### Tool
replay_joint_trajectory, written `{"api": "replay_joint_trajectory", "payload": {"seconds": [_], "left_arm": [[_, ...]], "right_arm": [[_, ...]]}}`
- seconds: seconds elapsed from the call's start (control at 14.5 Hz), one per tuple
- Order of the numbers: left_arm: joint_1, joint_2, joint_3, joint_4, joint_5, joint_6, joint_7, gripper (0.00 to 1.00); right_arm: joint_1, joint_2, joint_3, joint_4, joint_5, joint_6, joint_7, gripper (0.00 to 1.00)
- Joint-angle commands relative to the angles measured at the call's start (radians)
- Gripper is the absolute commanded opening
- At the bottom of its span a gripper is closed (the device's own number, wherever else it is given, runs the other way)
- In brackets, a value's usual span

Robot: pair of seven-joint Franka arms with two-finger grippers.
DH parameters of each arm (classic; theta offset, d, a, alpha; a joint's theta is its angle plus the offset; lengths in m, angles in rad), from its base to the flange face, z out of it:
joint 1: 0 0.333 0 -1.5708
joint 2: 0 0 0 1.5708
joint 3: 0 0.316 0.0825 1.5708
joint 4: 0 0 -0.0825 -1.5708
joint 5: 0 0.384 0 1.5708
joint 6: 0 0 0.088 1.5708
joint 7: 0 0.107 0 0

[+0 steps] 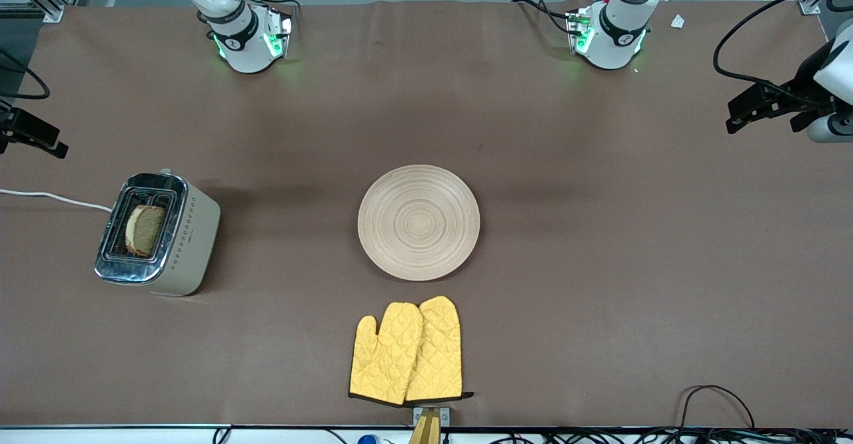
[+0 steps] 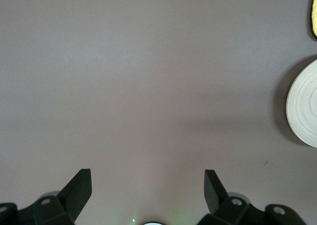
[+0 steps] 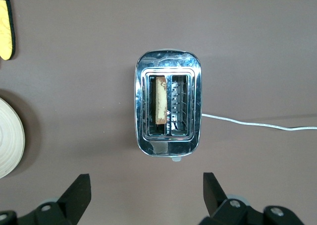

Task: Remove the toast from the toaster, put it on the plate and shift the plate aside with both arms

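The toast (image 1: pixel 145 229) stands upright in one slot of a chrome and cream toaster (image 1: pixel 193 231) at the right arm's end of the table; the right wrist view looks straight down on the toast (image 3: pixel 161 100) and the toaster (image 3: pixel 168 61). The round wooden plate (image 1: pixel 418 223) lies bare at the table's middle; its edge shows in the left wrist view (image 2: pixel 304 106) and the right wrist view (image 3: pixel 7 140). My right gripper (image 3: pixel 147 188) is open and empty, high over the table by the toaster (image 1: pixel 60 149). My left gripper (image 2: pixel 148 185) is open and empty, high over bare table at the left arm's end (image 1: pixel 732 124).
Two yellow oven mitts (image 1: pixel 408 354) lie nearer to the front camera than the plate, by the table's edge. The toaster's white cable (image 1: pixel 46 197) runs off the right arm's end of the table. Both arm bases (image 1: pixel 246 37) stand along the table's farther edge.
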Motion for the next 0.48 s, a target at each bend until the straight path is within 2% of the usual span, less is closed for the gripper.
{"api": "replay_joint_trajectory", "payload": {"seconds": [0.0, 0.21, 0.28, 0.41], "left_arm": [[0.008, 0.002, -0.002, 0.024, -0.011, -0.026, -0.002, 1.00], [0.010, 0.005, -0.002, 0.027, -0.006, -0.026, -0.002, 1.00], [0.008, 0.005, -0.004, 0.027, -0.008, -0.026, -0.003, 1.00], [-0.003, 0.009, -0.004, 0.027, -0.006, -0.026, -0.005, 1.00]], "right_arm": [[-0.001, -0.073, 0.007, -0.093, -0.012, 0.040, 0.005, 1.00], [-0.004, -0.064, 0.007, -0.077, -0.002, 0.041, -0.001, 1.00], [-0.006, -0.063, 0.002, -0.062, 0.035, 0.041, -0.003, 1.00], [-0.010, -0.060, 0.001, -0.061, 0.052, 0.044, -0.004, 1.00]]}}
